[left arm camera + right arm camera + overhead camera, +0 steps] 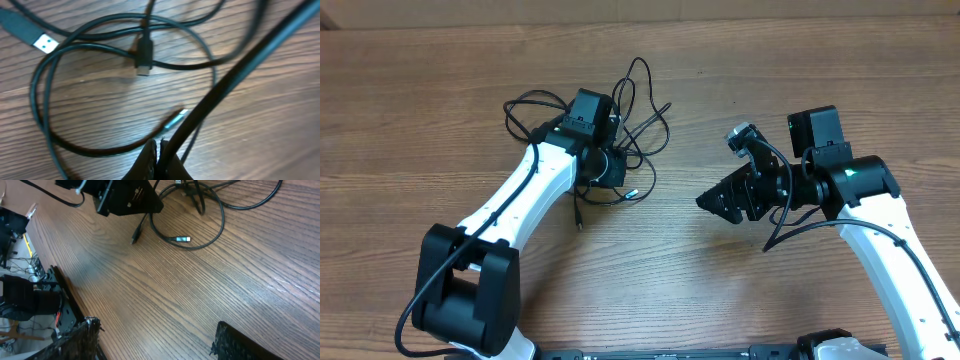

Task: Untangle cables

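The cables [632,140], thin, light and floppy, lie looped on the tabletop [420,80] beneath and around the left end effector [159,154]. Its fingers are almost together, apparently pinching one strand; a stiffer plug end looks the better hold. Well right of it, the right end effector [715,202] gapes wide, empty. No writing is legible.

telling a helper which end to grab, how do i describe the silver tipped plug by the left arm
Find the white left arm, its tip among the black cables. On the pile's edge facing the right arm, one loop ends in a small plug. Its tip is bright silver, unlike the grey-tipped plug beside it.
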